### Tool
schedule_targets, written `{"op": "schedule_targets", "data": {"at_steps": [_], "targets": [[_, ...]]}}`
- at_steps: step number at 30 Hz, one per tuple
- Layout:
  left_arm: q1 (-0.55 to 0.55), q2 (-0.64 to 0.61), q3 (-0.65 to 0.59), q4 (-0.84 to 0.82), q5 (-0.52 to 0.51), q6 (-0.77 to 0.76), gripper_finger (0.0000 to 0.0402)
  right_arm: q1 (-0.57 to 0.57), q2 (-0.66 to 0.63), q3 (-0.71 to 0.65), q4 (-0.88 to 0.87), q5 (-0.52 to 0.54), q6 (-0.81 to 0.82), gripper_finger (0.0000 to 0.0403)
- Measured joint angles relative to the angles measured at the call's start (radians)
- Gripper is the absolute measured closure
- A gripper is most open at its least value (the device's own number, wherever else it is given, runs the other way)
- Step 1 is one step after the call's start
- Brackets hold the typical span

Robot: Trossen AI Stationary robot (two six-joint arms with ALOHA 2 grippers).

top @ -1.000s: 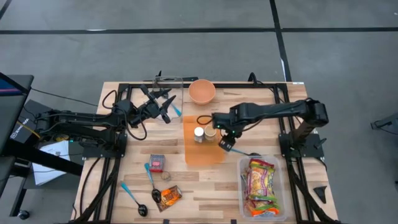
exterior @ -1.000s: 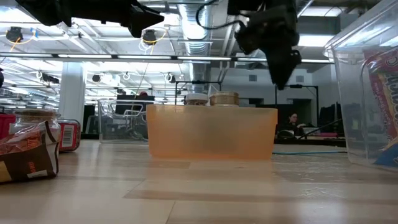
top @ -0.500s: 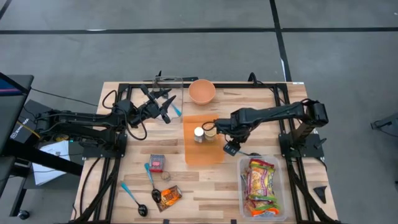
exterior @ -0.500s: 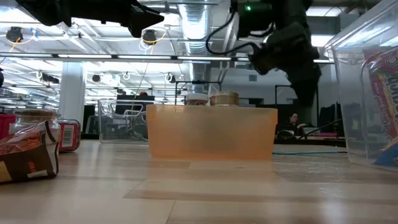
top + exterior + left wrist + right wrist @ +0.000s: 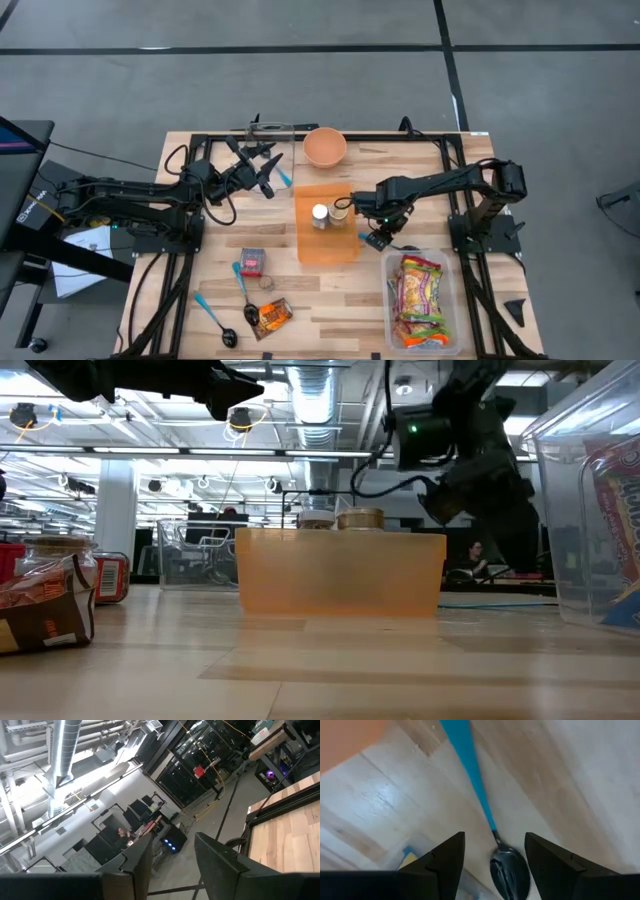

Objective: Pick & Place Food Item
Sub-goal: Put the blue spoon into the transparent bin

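Note:
My right gripper point(image 5: 377, 240) points steeply down, low over the table between the orange tray point(image 5: 325, 250) and the clear bin point(image 5: 388, 290). It is open. In the right wrist view its fingers stand on either side of a blue-handled spoon point(image 5: 470, 770) that lies flat on the wood, bowl point(image 5: 510, 872) between them, untouched. Snack packets point(image 5: 420, 295) fill the bin. Two jars point(image 5: 320, 214) stand in the tray. My left gripper point(image 5: 270, 170) waits raised at the far left, open and holding nothing point(image 5: 172, 855).
An orange bowl point(image 5: 325, 146) sits at the far edge. Near left lie a red box point(image 5: 252, 262), a brown snack pack point(image 5: 272, 316) and two more spoons point(image 5: 245, 290). In the low view the tray wall point(image 5: 340, 572) stands left of my right gripper point(image 5: 510, 530).
My right gripper has come down from beside the jars toward the table's near right, onto the gap between tray and bin, and has tipped more steeply downward. Nothing on the table has moved.

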Motion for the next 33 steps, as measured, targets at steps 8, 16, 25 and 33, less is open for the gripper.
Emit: {"op": "schedule_targets", "data": {"at_steps": [8,16,25,33], "targets": [[0.0,0.0,0.0,0.0,0.0,0.0,0.0262,0.017,0.0,-0.085,0.089,-0.007,0.0,0.02],[0.0,0.0,0.0,0.0,0.0,0.0,0.0262,0.047,0.0,-0.148,0.18,0.002,0.037,0.02],[0.0,0.0,0.0,0.0,0.001,0.0,0.0262,0.067,-0.005,-0.183,0.21,0.051,0.077,0.02],[0.0,0.0,0.0,0.0,0.001,0.0,0.0262,0.104,-0.004,-0.192,0.223,0.076,0.12,0.0237]]}}
